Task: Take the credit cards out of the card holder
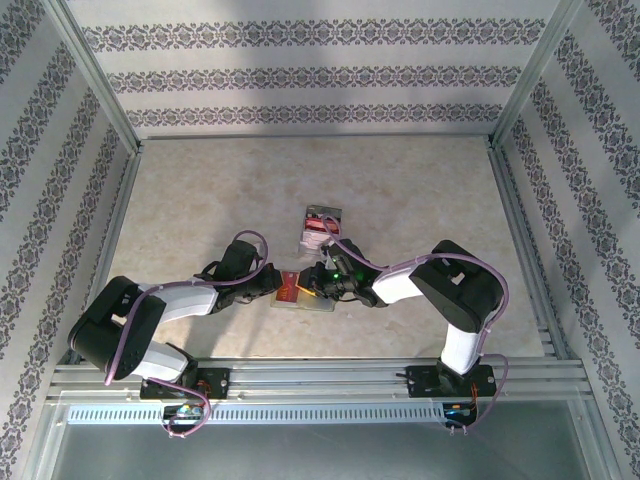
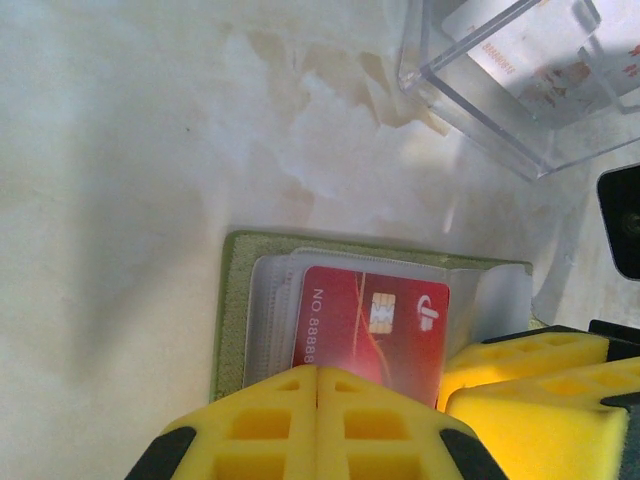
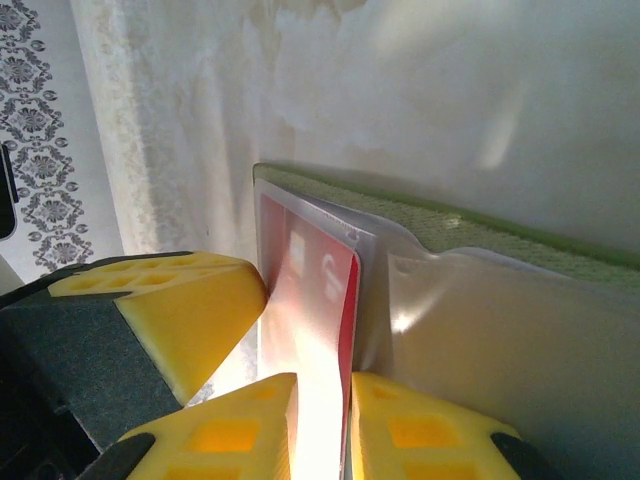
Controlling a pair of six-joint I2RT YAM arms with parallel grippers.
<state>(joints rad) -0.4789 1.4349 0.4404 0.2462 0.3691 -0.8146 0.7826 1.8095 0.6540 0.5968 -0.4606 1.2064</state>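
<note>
The olive-green card holder lies open on the table, its greyish clear pockets facing up. A red credit card with a chip and a yellow line sticks partly out of a pocket. My left gripper is shut, its yellow fingertips together over the near edge of the card and holder, with nothing visible between them. My right gripper is partly open around the red card's free edge, beside the holder's green rim. From above, the left gripper and right gripper meet over the holder.
A clear plastic tray with red-and-white contents stands just beyond the holder, also seen from above as the tray. The right gripper's yellow fingers crowd the holder's right side. Patterned walls and metal rails enclose the beige table.
</note>
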